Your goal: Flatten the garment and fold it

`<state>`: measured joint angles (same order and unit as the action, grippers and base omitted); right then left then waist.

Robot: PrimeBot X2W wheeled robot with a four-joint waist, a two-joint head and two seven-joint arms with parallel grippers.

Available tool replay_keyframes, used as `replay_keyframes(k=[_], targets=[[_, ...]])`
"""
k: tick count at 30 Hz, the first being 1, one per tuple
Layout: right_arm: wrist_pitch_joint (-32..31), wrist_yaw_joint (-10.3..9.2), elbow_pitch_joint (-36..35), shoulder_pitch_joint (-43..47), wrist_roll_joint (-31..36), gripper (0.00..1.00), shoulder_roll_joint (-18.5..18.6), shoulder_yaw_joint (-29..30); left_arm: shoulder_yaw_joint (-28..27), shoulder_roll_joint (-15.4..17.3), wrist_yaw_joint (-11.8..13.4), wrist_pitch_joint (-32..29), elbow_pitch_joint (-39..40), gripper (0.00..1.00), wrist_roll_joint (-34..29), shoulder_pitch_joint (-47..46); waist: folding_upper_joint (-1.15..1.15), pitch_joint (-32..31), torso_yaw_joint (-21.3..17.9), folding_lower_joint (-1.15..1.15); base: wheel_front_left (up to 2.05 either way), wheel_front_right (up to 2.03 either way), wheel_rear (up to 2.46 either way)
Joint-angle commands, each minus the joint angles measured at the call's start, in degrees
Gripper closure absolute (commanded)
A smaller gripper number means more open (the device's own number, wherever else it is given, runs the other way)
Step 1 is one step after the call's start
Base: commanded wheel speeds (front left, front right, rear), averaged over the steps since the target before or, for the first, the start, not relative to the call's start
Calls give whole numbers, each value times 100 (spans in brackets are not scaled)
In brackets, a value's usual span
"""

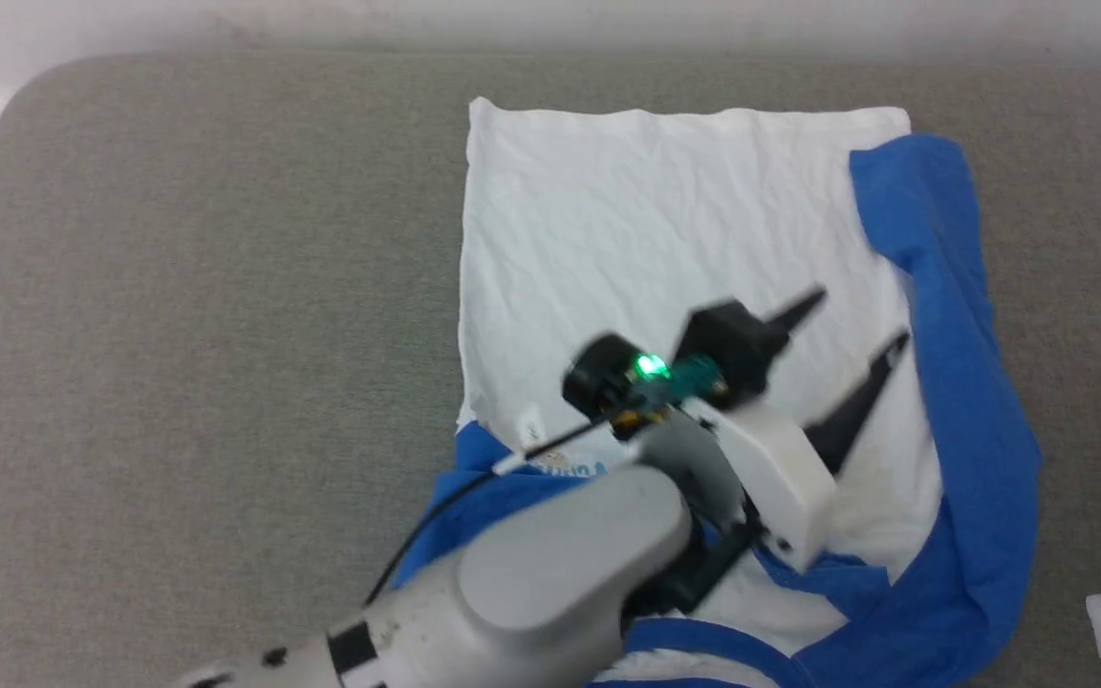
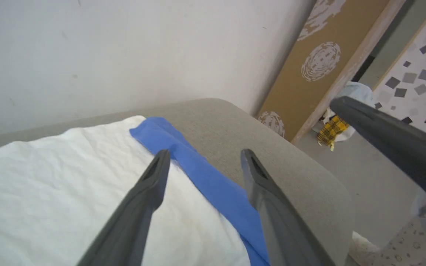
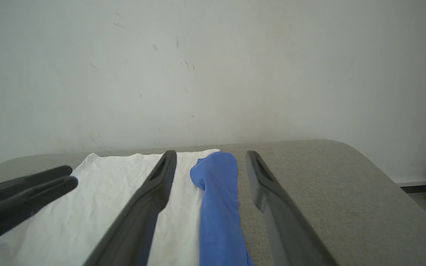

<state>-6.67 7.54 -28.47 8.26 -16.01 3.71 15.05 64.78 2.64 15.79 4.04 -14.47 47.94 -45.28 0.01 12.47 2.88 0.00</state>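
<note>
Two long dark fingers [image 1: 854, 409] of the left gripper [image 1: 858, 318] stand wide apart and hold nothing. They hang over the soft white T-shirt with blue sleeves [image 1: 656, 220], close to the blue strip on its right side. The shirt lies on the wide grey padded top [image 1: 178, 334], near the far edge by the plain white wall [image 3: 213, 55]. Its white part is spread out and wrinkly. The pale left arm [image 1: 550, 573] with its thin black cable [image 1: 421, 530] hides the near part of the shirt in the head view. The right gripper [image 3: 211, 153] is wide open and empty too, off to the right of the shirt above the grey top. Past the corner of the grey top stand a brown board with white round marks [image 2: 320, 62] and a small yellow checked cloth [image 2: 332, 127].
</note>
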Motion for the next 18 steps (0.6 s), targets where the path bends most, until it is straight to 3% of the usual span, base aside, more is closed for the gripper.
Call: replay_keyframes(k=[1, 6, 9, 14, 18], targets=[[-31, -5, -28, 56, 53, 0, -20, 11, -171, 124, 99, 212, 12, 0, -95, -154, -1, -165, 182, 0, 0, 0, 0], [-50, -5, -60, 114, 69, 0, -54, -13, -918, 837, 379, 841, 480, 0, -172, -98, -1, -251, 296, 0, 0, 0, 0], [-61, -5, -57, 127, 74, 0, -65, -67, -1322, 1460, 604, 993, 812, 0, -318, 134, -1, -268, 334, 0, 0, 0, 0], [-52, -5, -39, 113, 80, 0, -76, -134, -2181, 2303, 1197, 1085, 1538, 0, -520, 942, -1, -256, 352, 0, 0, 0, 0], [-28, -5, 4, 114, 60, 0, -79, -173, -2879, 2747, 1735, 1093, 2306, 0, -1036, 1864, -1, -243, 354, 0, 0, 0, 0]])
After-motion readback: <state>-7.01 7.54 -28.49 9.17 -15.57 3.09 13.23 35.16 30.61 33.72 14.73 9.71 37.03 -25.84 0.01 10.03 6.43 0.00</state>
